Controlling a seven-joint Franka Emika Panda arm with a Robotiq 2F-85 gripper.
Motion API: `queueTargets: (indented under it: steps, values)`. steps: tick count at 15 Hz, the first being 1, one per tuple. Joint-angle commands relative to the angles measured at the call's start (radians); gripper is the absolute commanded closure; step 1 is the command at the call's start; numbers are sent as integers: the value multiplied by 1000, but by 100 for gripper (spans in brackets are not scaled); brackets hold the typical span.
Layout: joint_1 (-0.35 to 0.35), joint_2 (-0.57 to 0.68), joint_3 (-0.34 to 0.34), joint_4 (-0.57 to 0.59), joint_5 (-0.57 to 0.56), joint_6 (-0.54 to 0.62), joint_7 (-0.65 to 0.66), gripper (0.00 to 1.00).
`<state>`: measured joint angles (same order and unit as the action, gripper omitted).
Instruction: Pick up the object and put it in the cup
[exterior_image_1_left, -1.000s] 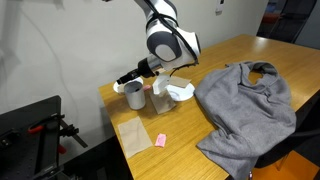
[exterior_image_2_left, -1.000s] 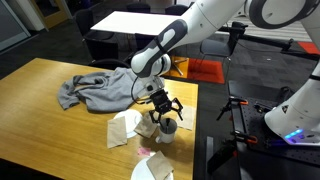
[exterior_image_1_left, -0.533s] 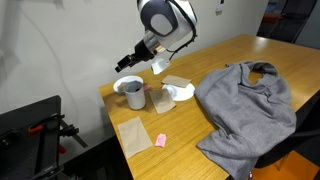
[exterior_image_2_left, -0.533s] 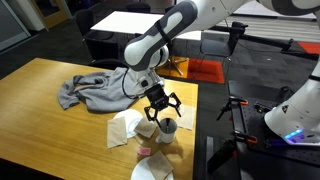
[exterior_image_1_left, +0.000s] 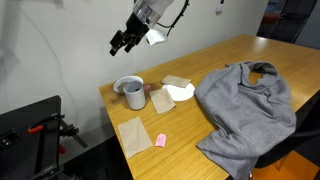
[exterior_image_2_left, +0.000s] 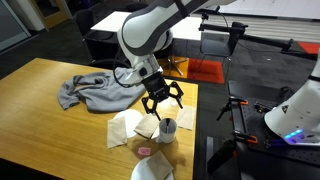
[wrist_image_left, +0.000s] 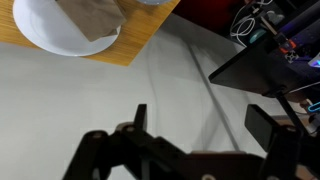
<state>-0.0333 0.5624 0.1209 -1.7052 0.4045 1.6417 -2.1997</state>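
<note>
Marker pen is too small to make out; something dark is showing inside the cup (exterior_image_1_left: 131, 92), which is standing upright near the surface's (exterior_image_1_left: 215, 55) corner. Above it the gripper (exterior_image_2_left: 163, 107) is hovering, fingers spread wide, holding nothing.

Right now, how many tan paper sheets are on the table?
4: one sheet by the pink block, one beside the cup, one next to the white dish, one on the other white dish behind the cup. The grey cloth may hide more.
</note>
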Motion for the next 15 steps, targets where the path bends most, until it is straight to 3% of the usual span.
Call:
queueTargets:
  steps: [1,9,10,15]
  values:
    - [42,-154,-1,-101,-73,50,92,0]
    - [92,-279,3,-133,-175,69,265,0]
    - [78,-235,11,-88,-153,27,225,0]
    - [77,-229,11,-88,-154,28,228,0]
